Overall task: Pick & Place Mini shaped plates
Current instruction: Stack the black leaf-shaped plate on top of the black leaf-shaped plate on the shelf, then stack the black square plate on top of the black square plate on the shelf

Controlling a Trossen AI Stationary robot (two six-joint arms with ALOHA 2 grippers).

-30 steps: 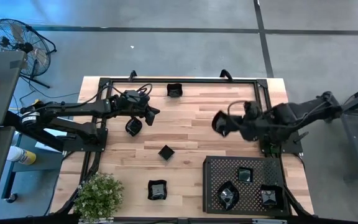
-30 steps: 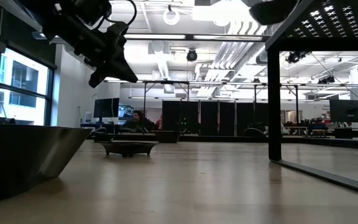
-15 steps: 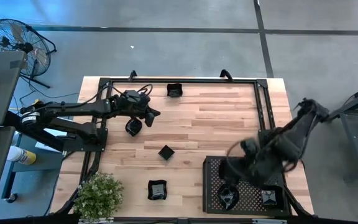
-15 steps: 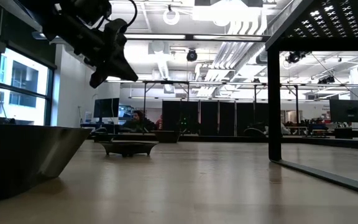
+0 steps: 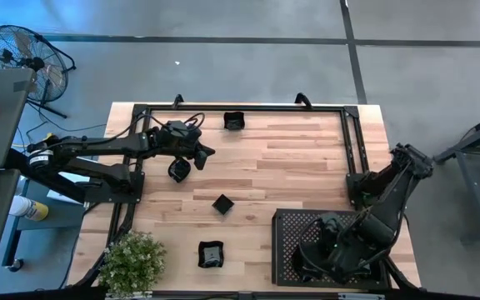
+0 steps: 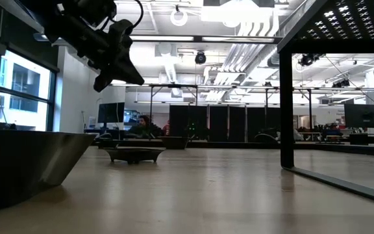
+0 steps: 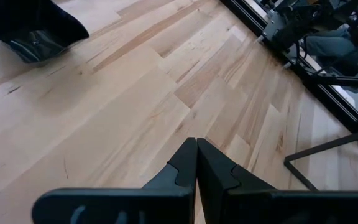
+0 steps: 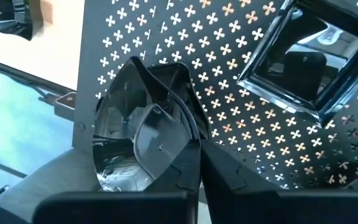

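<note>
Right pincer (image 8: 197, 155) clamps a glossy black wavy-edged plate (image 8: 135, 130) over the perforated tray (image 8: 229, 81).

My left arm reaches in from the left edge of the table and holds its left gripper (image 5: 192, 155) above the far-left part of the tabletop, its fingers (image 7: 185, 163) pressed together with nothing between them. My right arm is folded down from the right side, elbow raised, with the right gripper (image 5: 309, 260) low at the near-right corner. Its fingers (image 8: 188, 155) are pinched onto the rim of a mini shaped plate (image 8: 129, 134).
</note>
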